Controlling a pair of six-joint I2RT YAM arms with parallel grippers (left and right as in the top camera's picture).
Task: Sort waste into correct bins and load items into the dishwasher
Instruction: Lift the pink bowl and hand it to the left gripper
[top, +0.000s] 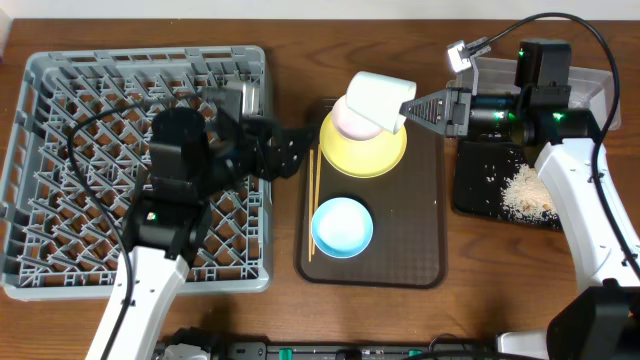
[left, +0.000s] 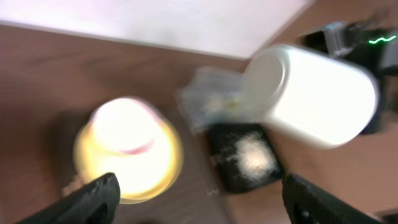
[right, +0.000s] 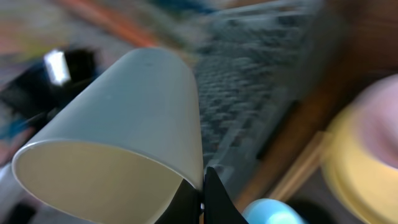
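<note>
nearest the robot, on the brown serving tray (top: 420, 240): light blue bowl (top: 341, 225), with chopsticks (top: 311, 205) lying just beside its left. further back: yellow plate (top: 372, 155) with pinkish bowl (top: 345, 120) sitting in it. above those: white cup (top: 378, 98) in the air on its side, mouth toward the right wrist. right gripper (top: 408, 108) is pinched on one spot of the rim. left gripper (left: 200, 182) is spread wide and holds nothing. it sits at the right edge of the dish rack (top: 60, 150), pointed toward the cup. far right: black tray (top: 475, 190) with rice scraps (top: 527, 192), and the clear tub (top: 590, 85) behind it.

the step reads as getting the cup across to the rack, likely by way of the left arm. a rim pinch is a thin hold, so travel slow, stay above the bowl and avoid any wrist flick. if handing off, the left fingers should close round the cup's body before the right lets go. seat it mouth down between pegs.
</note>
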